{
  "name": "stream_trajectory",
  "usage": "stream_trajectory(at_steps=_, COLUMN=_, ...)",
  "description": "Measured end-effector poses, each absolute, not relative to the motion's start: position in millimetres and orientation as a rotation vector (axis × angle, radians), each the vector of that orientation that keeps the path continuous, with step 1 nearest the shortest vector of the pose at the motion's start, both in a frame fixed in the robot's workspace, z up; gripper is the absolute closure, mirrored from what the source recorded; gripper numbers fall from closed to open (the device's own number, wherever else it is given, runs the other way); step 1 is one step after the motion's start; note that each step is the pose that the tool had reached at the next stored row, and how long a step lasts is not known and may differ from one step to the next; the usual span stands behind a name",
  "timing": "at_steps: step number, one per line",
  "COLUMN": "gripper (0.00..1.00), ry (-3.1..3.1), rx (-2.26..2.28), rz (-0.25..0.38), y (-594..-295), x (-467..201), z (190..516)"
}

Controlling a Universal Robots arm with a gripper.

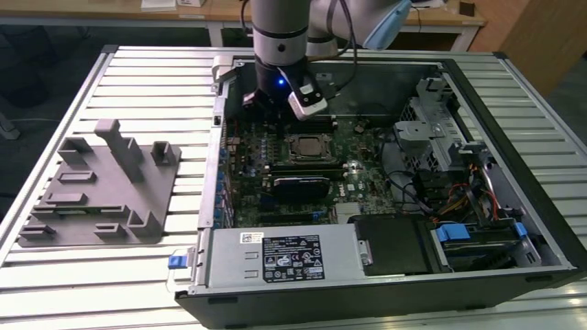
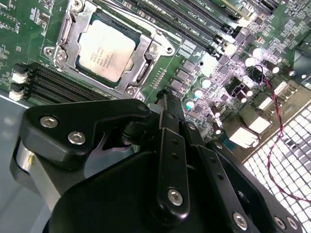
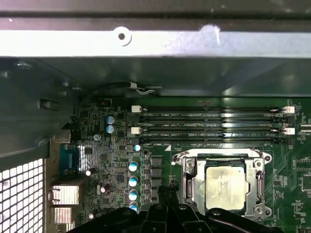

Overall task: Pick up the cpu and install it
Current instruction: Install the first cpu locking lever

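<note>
Quick rundown of where things stand. The cpu point(image 2: 106, 51) is sitting flat in its metal socket frame point(image 2: 150, 48) on the motherboard point(image 2: 29, 19), silvery top facing up. You get the best look at it in the second wrist view. The first wrist view also has it point(image 3: 224, 183), with the memory slots point(image 3: 214, 124) just beyond the socket and the case's metal wall point(image 3: 160, 43) behind those.

The gripper point(image 2: 167, 99) has its fingers together with nothing between them. The tips are just beside the socket frame, off the chip. I can't tell if they touch the board. In the first wrist view the gripper point(image 3: 166, 194) pokes in near the socket's corner.

The exterior view gives the big picture the wrist cams miss. The open computer case point(image 1: 367, 302) lies on the slatted bench point(image 1: 137, 75), and the arm comes down into the far side of it. The gripper point(image 1: 261, 103) hangs near the cpu point(image 1: 307, 146) but clear of it. A black heatsink block point(image 1: 298, 187) sits on the near side of the socket, and the power supply point(image 1: 275, 258) takes up the near end. A grey tray point(image 1: 96, 185) sits on the bench at the exterior view's left, well apart from the case.

In the second wrist view the gripper's black linkage blocks most of the lower board.
</note>
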State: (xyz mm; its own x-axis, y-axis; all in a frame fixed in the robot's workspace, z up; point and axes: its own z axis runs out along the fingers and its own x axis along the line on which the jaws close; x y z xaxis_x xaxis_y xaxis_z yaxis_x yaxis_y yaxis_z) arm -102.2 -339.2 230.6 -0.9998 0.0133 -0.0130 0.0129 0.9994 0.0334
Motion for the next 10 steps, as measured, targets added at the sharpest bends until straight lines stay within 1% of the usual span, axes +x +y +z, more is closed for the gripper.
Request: stream_trajectory(at_steps=10, gripper=0.89, ry=3.128, rx=0.021, rz=0.053, y=-339.2, x=-102.2, z=239.0)
